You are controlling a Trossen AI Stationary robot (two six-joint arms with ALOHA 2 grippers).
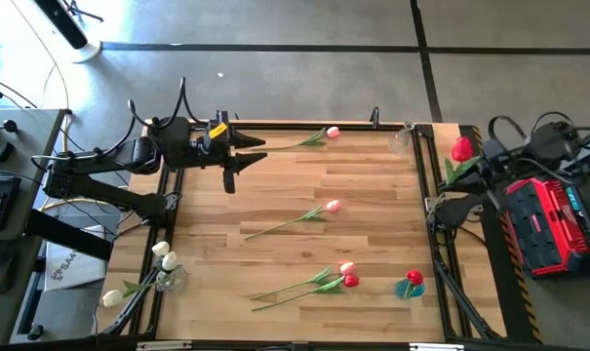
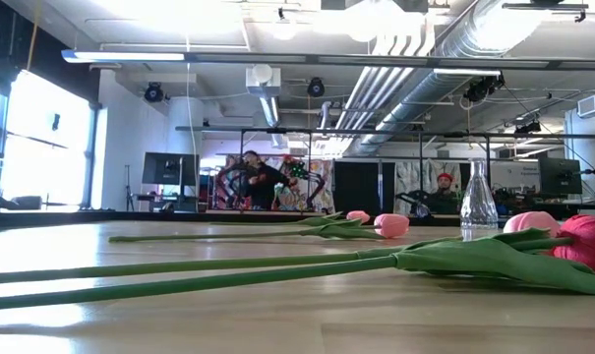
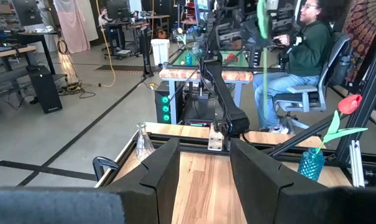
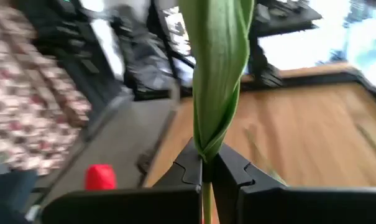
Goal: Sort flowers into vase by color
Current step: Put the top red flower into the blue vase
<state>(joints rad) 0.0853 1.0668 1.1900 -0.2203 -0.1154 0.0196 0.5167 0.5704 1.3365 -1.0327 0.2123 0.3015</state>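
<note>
My right gripper (image 4: pixel 206 171) is raised over the table's right edge (image 1: pixel 473 174), shut on a red tulip (image 1: pixel 460 149). My left gripper (image 3: pixel 203 180) hovers open at the far-left corner (image 1: pixel 248 146), touching nothing. Two pink tulips (image 1: pixel 332 132) (image 1: pixel 332 206) lie flat on the table. A pink one (image 1: pixel 346 268) and a red one (image 1: pixel 351 281) lie side by side nearer the front. A blue vase (image 1: pixel 409 289) holds a red tulip (image 3: pixel 349 102). A clear vase (image 1: pixel 168 278) at the near-left edge holds white tulips (image 1: pixel 163 255). My right gripper pinches the red tulip's thin green stem (image 4: pixel 204 186) between its two fingers, just below where the long leaf (image 4: pixel 215 74) wraps it. The flower is lifted clear of the table. In the left wrist view its stem (image 3: pixel 265 93) hangs nearly upright.
An empty clear vase (image 1: pixel 402 138) stands near the far-right corner (image 2: pixel 479 202). A black frame rail (image 1: pixel 426 195) borders the table. A person (image 3: pixel 306 43) sits at a desk beyond the right side. Bare wood lies between the scattered tulips in the table's middle.
</note>
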